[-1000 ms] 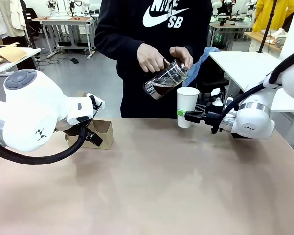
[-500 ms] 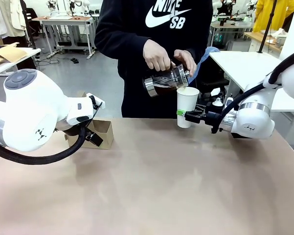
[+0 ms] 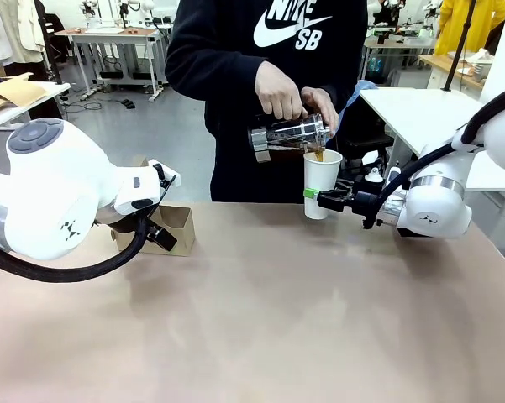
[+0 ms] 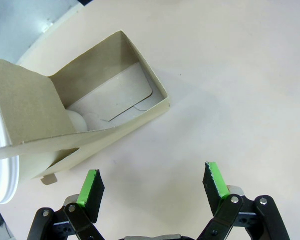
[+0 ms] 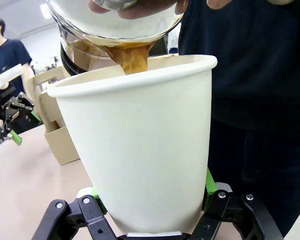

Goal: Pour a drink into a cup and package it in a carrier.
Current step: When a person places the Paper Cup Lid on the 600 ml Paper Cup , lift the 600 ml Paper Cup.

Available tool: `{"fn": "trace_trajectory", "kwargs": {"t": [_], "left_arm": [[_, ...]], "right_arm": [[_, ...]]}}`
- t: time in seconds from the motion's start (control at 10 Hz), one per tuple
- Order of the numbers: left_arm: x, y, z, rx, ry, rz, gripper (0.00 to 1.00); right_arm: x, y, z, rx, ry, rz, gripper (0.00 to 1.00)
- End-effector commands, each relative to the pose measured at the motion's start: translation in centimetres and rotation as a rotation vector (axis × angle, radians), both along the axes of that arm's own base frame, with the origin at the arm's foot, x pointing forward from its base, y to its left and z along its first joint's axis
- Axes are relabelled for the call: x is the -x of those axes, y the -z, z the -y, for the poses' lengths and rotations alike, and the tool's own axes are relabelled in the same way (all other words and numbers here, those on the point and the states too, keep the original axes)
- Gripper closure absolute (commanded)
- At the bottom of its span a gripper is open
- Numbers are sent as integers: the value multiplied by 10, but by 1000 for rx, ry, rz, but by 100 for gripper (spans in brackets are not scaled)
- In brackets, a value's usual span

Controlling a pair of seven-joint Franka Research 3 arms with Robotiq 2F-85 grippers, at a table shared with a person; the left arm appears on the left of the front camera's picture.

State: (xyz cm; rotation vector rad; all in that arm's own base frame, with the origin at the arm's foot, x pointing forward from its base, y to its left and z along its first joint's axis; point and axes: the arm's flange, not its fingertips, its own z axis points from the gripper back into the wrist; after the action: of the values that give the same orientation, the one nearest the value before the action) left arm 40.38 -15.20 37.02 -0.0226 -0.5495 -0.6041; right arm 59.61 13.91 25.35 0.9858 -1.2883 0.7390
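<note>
Pitcher (image 3: 287, 136) tipped further, drink (image 5: 133, 58) now streaming | cup (image 3: 322, 180) upright, right gripper (image 3: 315, 195) pinching it | left gripper (image 4: 152, 176) spread

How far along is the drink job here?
Done: the right gripper is clamped on the cup, holding it upright. In hand: a person tips a glass jug and coffee streams into the cup. Remaining: placing the cup in the carrier near the open left gripper.

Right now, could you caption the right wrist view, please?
Right gripper holds the cup while a person pours the drink in.
</note>
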Motion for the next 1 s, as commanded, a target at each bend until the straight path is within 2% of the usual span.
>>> {"fn": "trace_trajectory", "kwargs": {"t": [0.0,0.9], "left_arm": [[0,0,0,2,1,0,0],[0,0,0,2,1,0,0]], "right_arm": [[0,-1,-1,0,-1,1,20],[0,-1,-1,0,-1,1,20]]}}
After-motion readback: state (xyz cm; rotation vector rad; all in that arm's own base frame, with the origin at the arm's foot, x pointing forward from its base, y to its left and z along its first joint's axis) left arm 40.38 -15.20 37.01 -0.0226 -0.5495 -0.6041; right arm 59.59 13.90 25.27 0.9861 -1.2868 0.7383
